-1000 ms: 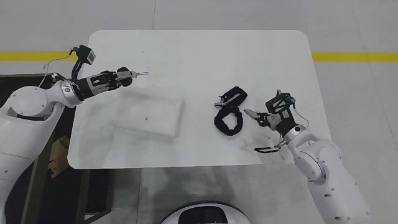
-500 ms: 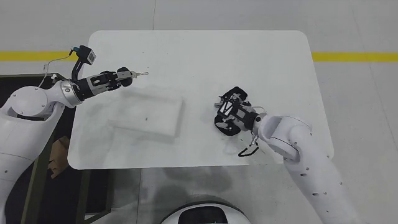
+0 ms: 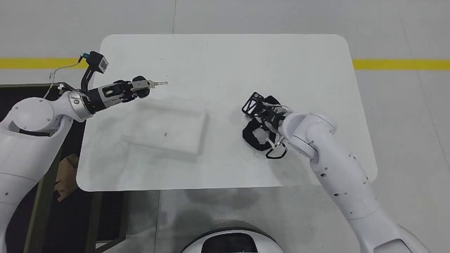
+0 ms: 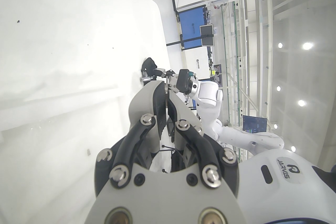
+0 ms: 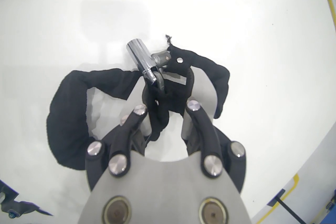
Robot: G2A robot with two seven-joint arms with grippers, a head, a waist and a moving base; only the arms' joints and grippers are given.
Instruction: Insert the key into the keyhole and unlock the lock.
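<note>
**Fig.** My right end effector [image 5: 166, 108], fingers spread, straddles the lock [image 5: 168, 93] just behind its chrome barrel [image 5: 139, 54]. The barrel is likely stiff and slick, so grip the soft sleeve [image 5: 76, 93] beside it. My left end effector [image 4: 167, 90], well apart, pinches the thin key [image 3: 161, 83].

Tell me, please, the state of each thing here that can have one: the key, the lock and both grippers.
left gripper: shut on the key.
key: held above the table, far from the lock, not inserted.
lock: lying on the table, no key in it; locked or not, cannot tell.
right gripper: open, straddling the lock's black sleeve.
</note>
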